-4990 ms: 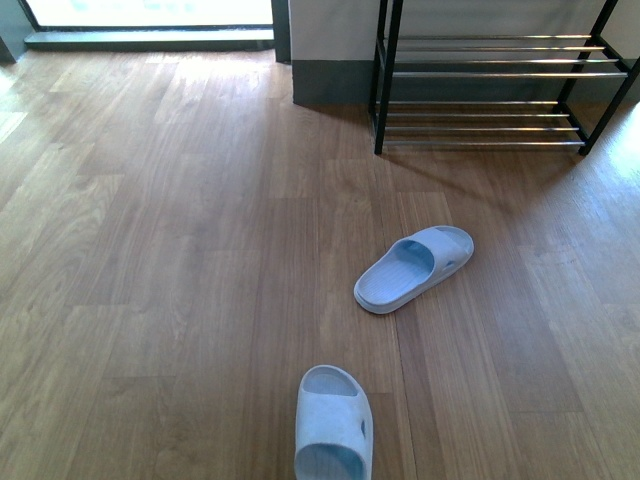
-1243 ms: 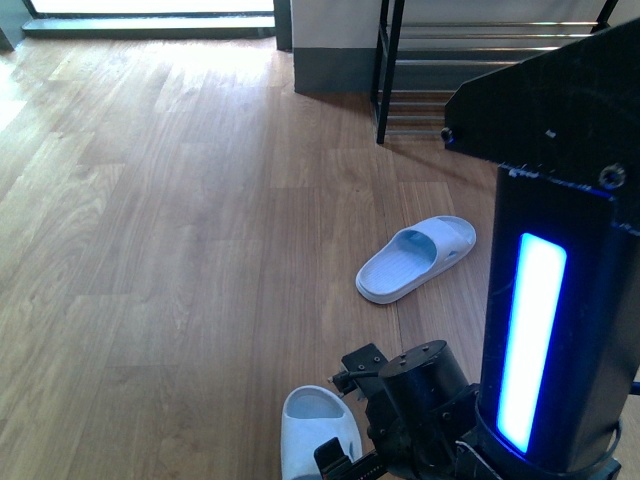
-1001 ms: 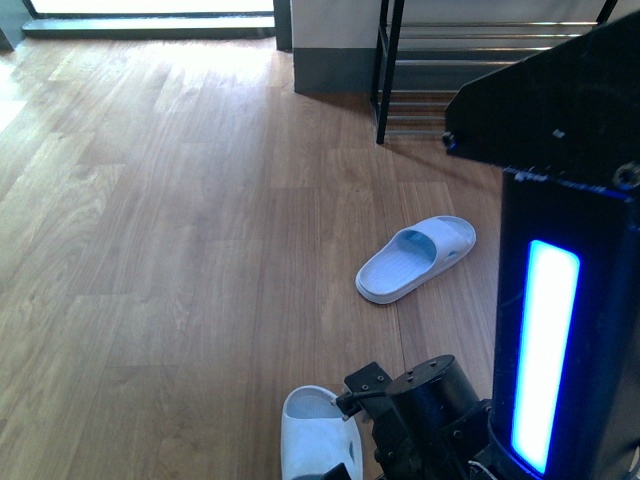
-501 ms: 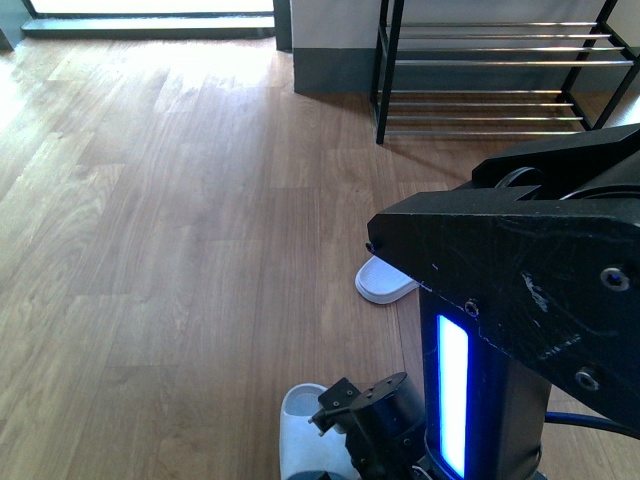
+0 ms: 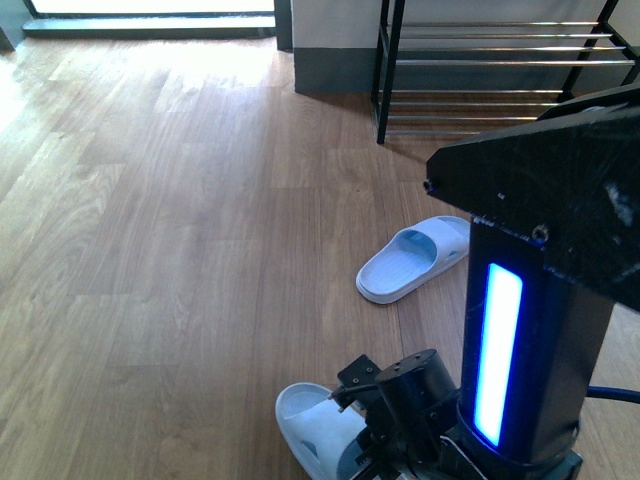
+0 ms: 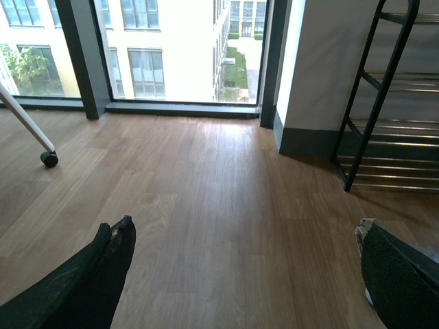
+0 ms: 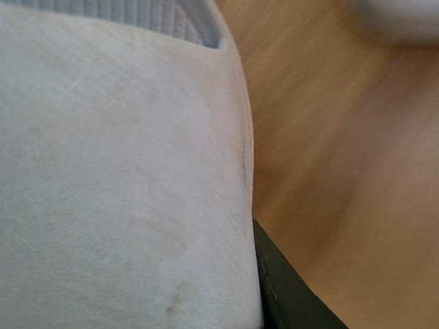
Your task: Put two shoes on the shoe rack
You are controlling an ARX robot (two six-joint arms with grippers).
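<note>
right gripper point(image 5: 372, 425) was clamped on near slide point(image 5: 305, 428), bottom centre | far slide point(image 5: 415, 258) lay mid-frame on floor point(image 5: 180, 250), apart from shoe rack point(image 5: 480, 62) at upper right | left gripper point(image 6: 243, 229) fingers stood apart

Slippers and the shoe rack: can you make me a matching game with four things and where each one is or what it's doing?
Things
1. near slide
2. far slide
3. shoe rack
4. left gripper

Places or states
A. standing against the far wall
B. lying by itself on the wood floor, a little way in front of the rack
C. jaws wide apart, nothing between them
D. closest to the robot, at the bottom of the front view

Pairs: 1-D, 2-B, 3-A, 4-C
</note>
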